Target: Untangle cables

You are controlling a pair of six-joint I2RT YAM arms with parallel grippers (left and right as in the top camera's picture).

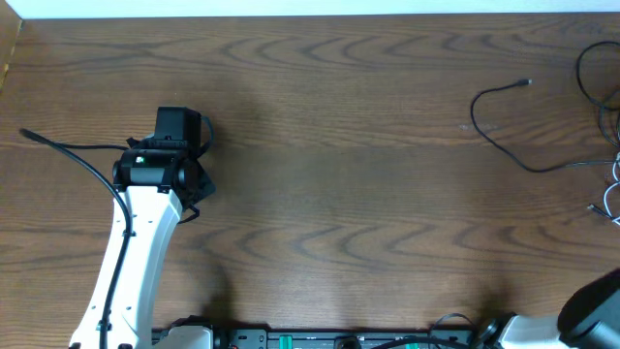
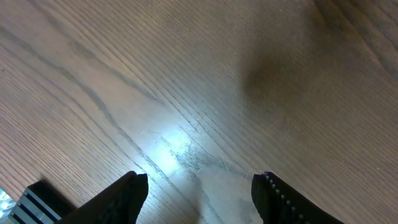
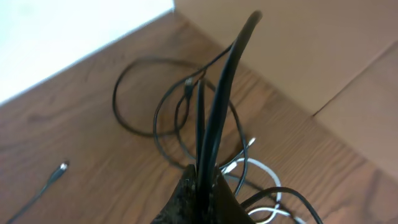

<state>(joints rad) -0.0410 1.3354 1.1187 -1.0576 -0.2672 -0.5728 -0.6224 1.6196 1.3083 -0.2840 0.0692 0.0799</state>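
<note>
R gripper [image 3: 204, 186] shut, pinching black cord [image 3: 227, 87] running straight ahead of jaws, white cord [image 3: 260, 168] looped just right; L gripper [image 2: 200, 183] half-open, empty (cords nowhere near it).

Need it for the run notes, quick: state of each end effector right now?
Left end effector: open, holding nothing.
Right end effector: closed, pinching the black cable.
</note>
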